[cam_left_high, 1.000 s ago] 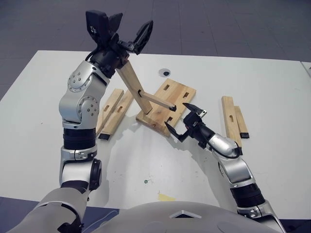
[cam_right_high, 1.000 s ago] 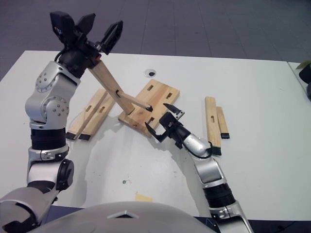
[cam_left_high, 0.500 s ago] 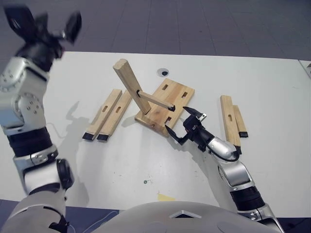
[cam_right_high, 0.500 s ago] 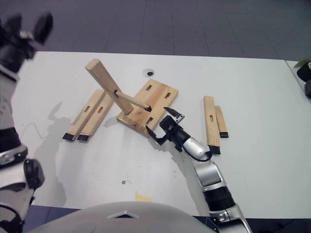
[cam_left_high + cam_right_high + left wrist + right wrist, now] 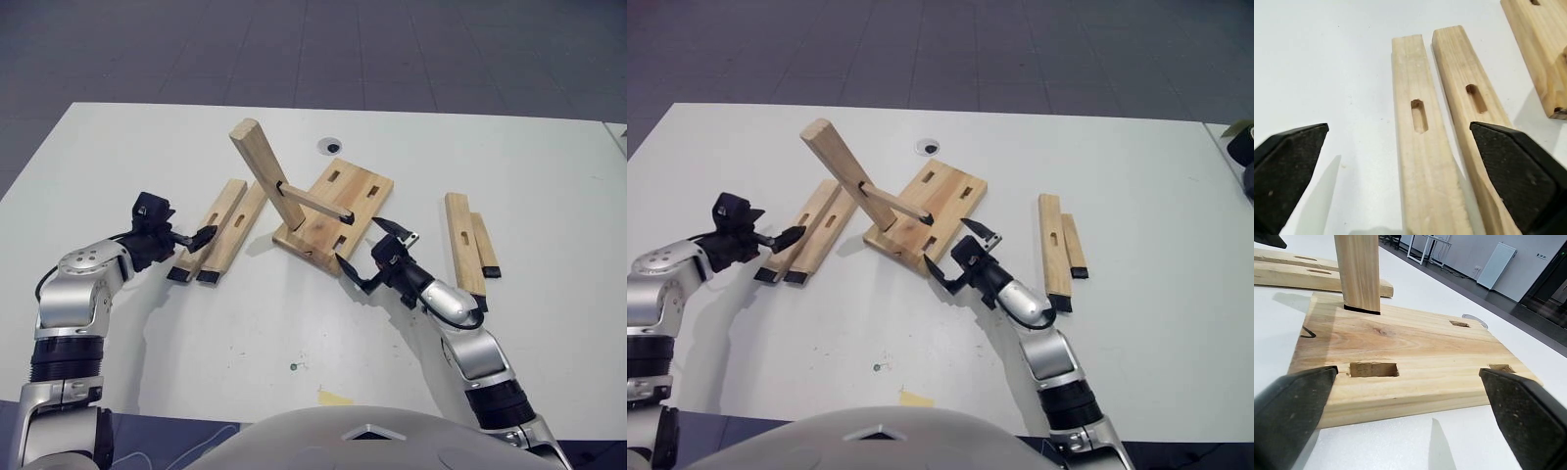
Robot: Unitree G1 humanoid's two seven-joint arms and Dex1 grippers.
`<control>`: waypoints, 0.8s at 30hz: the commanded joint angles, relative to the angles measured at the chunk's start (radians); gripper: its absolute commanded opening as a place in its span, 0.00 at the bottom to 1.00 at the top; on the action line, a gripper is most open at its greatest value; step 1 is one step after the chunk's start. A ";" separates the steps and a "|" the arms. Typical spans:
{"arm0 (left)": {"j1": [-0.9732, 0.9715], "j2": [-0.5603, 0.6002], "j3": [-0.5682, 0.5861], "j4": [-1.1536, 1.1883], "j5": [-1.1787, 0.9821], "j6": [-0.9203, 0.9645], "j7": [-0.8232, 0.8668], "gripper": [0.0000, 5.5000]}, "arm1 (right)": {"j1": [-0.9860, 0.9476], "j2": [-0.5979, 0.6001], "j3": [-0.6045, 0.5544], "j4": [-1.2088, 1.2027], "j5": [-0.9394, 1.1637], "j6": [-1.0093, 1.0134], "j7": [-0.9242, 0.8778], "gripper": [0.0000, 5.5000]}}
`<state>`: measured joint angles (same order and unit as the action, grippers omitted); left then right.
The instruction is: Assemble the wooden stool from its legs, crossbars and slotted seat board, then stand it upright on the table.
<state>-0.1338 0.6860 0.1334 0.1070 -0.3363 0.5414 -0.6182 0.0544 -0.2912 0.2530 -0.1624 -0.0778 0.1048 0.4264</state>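
— On the bench, where did the seat board lie?
— Flat at mid-bench, one leg standing tilted on it, just ahead of the right jaws, which stood apart.
— And the left jaws?
— Apart too, at the near ends of two loose legs.

Two legs, ends cropped, perhaps capped
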 commanded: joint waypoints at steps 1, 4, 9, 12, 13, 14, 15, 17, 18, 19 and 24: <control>-0.009 0.021 -0.022 0.061 0.048 -0.037 -0.028 0.98 | 0.004 -0.004 -0.001 -0.020 -0.004 0.016 -0.002 0.98; -0.002 0.029 -0.044 0.078 0.073 -0.055 -0.065 0.98 | 0.002 -0.004 -0.001 -0.025 -0.005 0.023 0.000 0.98; -0.014 0.033 -0.014 0.087 0.069 -0.061 -0.091 0.98 | 0.008 -0.006 -0.001 -0.034 -0.006 0.031 0.001 0.98; -0.019 0.035 -0.009 0.072 0.068 -0.053 -0.098 0.98 | 0.008 -0.002 0.004 -0.035 -0.007 0.034 0.001 0.98; -0.018 0.035 -0.014 0.064 0.071 -0.053 -0.101 0.98 | 0.008 -0.002 0.003 -0.035 -0.007 0.034 0.001 0.98; -0.016 0.036 -0.020 0.058 0.076 -0.055 -0.105 0.98 | 0.006 -0.002 0.003 -0.034 -0.007 0.034 0.001 0.98; -0.013 0.036 -0.025 0.055 0.081 -0.058 -0.107 0.98 | 0.005 -0.002 0.003 -0.033 -0.007 0.034 0.001 0.98; -0.004 0.039 -0.040 0.056 0.097 -0.069 -0.113 0.98 | 0.003 -0.001 0.002 -0.030 -0.008 0.033 0.000 0.98; 0.001 0.042 -0.049 0.058 0.111 -0.075 -0.116 0.98 | 0.002 -0.001 0.001 -0.029 -0.008 0.033 0.000 0.98; 0.006 0.046 -0.059 0.059 0.124 -0.079 -0.120 0.94 | 0.001 -0.001 0.001 -0.027 -0.008 0.033 0.000 0.98; 0.025 0.067 -0.096 0.060 0.164 -0.073 -0.152 0.81 | -0.004 -0.001 -0.001 -0.021 -0.009 0.031 0.000 0.98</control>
<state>-0.1212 0.7302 0.0575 0.1687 -0.1971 0.4590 -0.7557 0.0569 -0.2901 0.2518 -0.1815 -0.0852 0.1269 0.4264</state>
